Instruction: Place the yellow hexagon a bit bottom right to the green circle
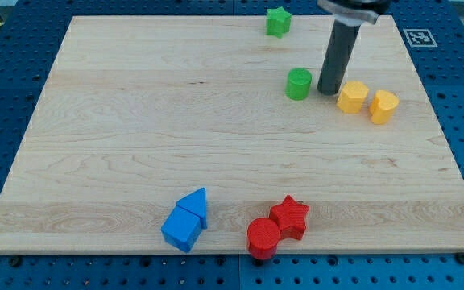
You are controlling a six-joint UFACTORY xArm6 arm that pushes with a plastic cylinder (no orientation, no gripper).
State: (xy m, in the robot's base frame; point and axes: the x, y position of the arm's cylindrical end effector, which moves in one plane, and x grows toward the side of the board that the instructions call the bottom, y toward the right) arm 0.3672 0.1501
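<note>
Camera view: yellow hexagon upper right of board, right of green circle, small gap. My tip between them, just beside hexagon's left edge, contact unclear. No jaws, rod only. Second yellow block just right of hexagon. Green star at top edge. Blue blocks, red circle, red star at bottom.

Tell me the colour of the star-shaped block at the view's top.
Green. The star sits near the board's top edge, clear in the camera view.
</note>
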